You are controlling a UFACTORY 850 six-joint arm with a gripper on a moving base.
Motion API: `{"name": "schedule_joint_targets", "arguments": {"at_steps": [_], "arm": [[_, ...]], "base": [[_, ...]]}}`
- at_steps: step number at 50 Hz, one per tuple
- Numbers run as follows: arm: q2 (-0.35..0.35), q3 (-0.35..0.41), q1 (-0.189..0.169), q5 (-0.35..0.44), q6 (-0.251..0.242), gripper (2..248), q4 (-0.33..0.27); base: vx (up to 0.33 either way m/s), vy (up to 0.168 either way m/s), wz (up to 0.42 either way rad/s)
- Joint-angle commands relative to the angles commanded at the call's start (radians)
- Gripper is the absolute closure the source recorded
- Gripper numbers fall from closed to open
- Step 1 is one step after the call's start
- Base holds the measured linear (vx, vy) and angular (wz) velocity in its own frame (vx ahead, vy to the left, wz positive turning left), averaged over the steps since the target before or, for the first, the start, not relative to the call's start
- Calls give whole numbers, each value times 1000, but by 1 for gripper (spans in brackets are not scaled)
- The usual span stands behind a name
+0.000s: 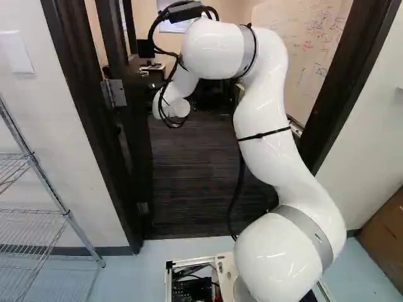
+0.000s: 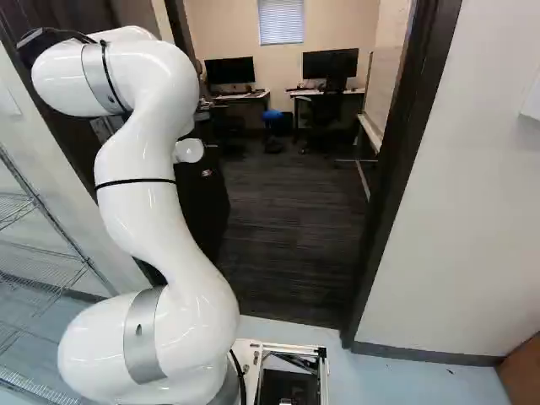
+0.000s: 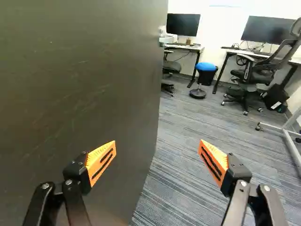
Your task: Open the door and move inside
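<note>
Gripper fingers stood spread wide, their orange pads facing one another across a gap. One finger was in front of the broad dark face of the door; the other was over the striped carpet past the door's free edge. Whether the nearer finger touched the door could not be told. The door itself was swung inward, its hinge on the frame at the left of the left base view, leaving the doorway open beside it.

The white arm rose from the base and bent forward, its wrist end alongside the door. Past the door's free edge, a chair was partly hidden behind it, near a monitor on a desk. Farther from the door came a blue-topped stool, then a mesh-backed office chair at a second desk with another monitor. A whiteboard ran along the wall across from the door. On the near side of the doorway, wire shelving stood at the door's hinge side.
</note>
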Motion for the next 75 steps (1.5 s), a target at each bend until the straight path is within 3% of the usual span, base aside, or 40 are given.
{"name": "schedule_joint_targets", "arguments": {"at_steps": [75], "arm": [[173,228,-142,0,0,3,0]], "base": [[0,0,0]]}}
